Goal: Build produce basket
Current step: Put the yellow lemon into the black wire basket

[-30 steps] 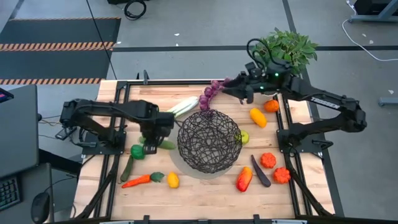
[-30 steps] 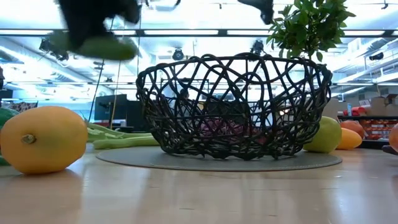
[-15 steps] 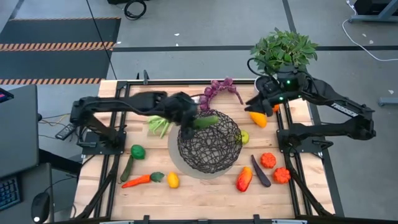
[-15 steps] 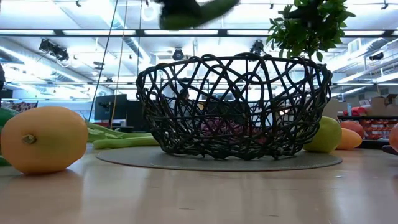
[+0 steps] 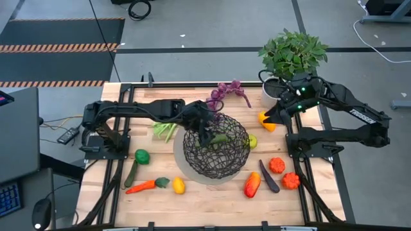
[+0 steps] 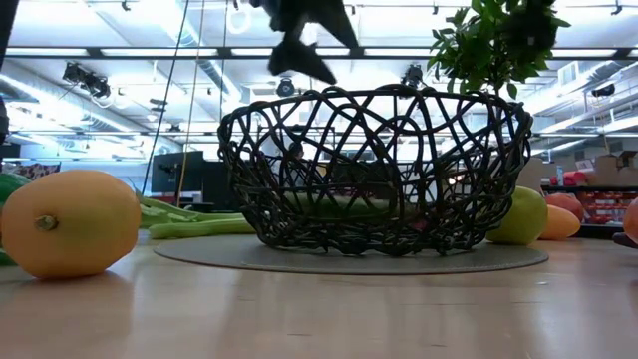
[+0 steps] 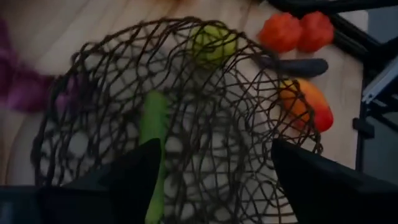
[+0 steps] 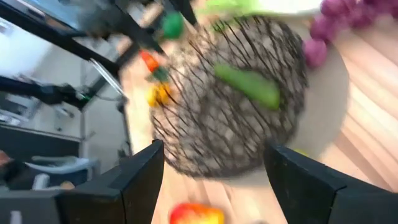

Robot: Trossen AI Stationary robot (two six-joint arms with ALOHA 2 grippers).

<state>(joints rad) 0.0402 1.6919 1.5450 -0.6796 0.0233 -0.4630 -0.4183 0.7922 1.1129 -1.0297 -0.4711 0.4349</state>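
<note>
Presently, your left gripper (image 5: 207, 130) hangs over the round dark woven-wire basket (image 5: 216, 145), jaws spread and empty. A long green cucumber-like vegetable (image 7: 153, 134) lies inside the basket on its floor, just below and beside those jaws and apart from them; the right wrist view shows the same piece (image 8: 247, 86) across the mesh.

Your right gripper (image 5: 273, 114) waits at the far right, beside the orange pepper (image 5: 266, 122); its fingers stand apart in its own wrist view, holding nothing.

Still on the table: the purple grape bunch (image 5: 221, 94) far of the basket, the pale green-white leek (image 5: 165, 129) to its left, the round green pepper (image 5: 142, 156), the carrot (image 5: 141, 187) and yellow lemon (image 5: 178, 186) near left, the dark aubergine (image 5: 269, 176) and red peppers (image 5: 277, 165) near right.

In my judgement these toy pieces are light, rigid and smooth, so liable to slip. Take long ones across the middle, round ones at the widest girth. The grape bunch looks lumpy; grip its body, not the stem.
</note>
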